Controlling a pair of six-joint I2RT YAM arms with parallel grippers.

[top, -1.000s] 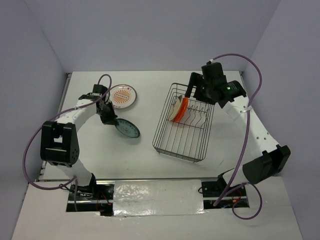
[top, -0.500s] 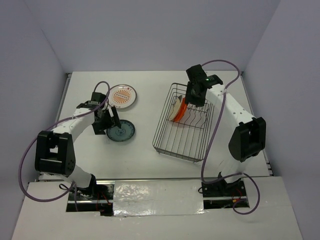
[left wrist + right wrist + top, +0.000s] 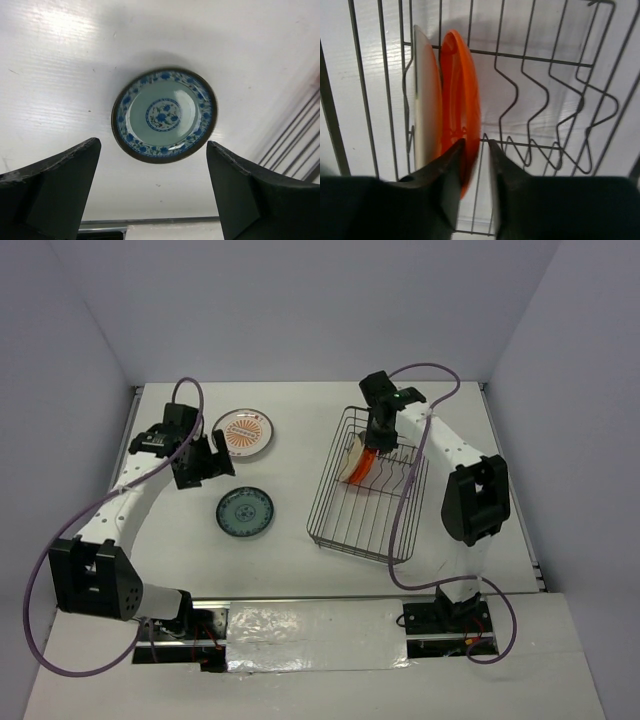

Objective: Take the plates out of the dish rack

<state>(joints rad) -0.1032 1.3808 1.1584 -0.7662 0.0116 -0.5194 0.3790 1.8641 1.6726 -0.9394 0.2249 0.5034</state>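
The dark wire dish rack (image 3: pixel 352 540) (image 3: pixel 545 62) holds two plates upright at its far left: a solid orange plate (image 3: pixel 369 456) (image 3: pixel 460 95) and a cream plate (image 3: pixel 352 458) (image 3: pixel 426 100) beside it. My right gripper (image 3: pixel 376 443) (image 3: pixel 476 146) reaches down into the rack with its jaws narrowed astride the orange plate's rim; a slit still shows on the right side. A teal-green plate (image 3: pixel 245 512) (image 3: pixel 164 115) with blue flowers lies flat on the table. My left gripper (image 3: pixel 203 464) (image 3: pixel 152 145) hovers above and left of it, wide open and holding nothing.
A white plate with an orange pattern (image 3: pixel 245 433) lies flat on the table behind the teal one. The rack's divider prongs (image 3: pixel 560 100) to the right of the orange plate hold nothing. Purple cables loop over both arms.
My left gripper let go of the teal-green plate on the table and drew back up and left. My right gripper swung down over the rack and narrowed its jaws around the orange plate's rim.
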